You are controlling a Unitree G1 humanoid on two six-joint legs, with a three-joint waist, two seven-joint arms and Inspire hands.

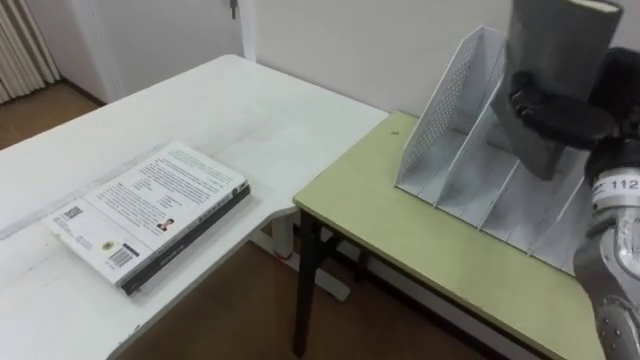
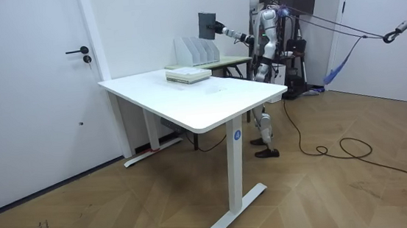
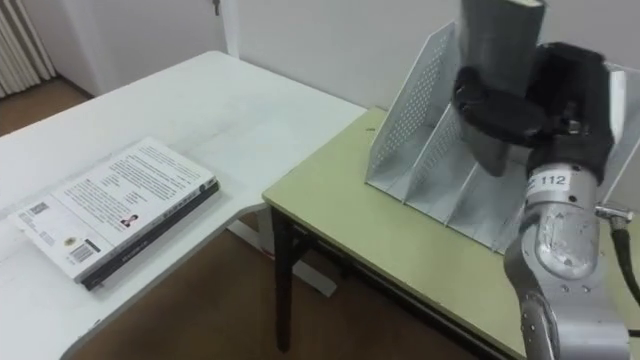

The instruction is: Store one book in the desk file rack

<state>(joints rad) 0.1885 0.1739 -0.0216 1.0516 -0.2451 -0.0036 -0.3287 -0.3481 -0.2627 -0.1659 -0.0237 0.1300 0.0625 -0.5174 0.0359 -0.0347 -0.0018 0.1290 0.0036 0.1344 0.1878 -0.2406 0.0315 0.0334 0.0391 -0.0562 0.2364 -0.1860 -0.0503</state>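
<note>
Right hand [image 3: 515, 108] gripping grey book [image 3: 500, 40], top cropped, over file rack [image 3: 412, 125]

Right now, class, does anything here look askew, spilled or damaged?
Only the stack of books, lying at an angle to the white table and its edges. The file rack stands upright on the green desk; the right hand grips a grey book above it.

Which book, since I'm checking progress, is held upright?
The grey book, gripped in the right hand above the rack; the white-covered book lies flat on the white table.
</note>
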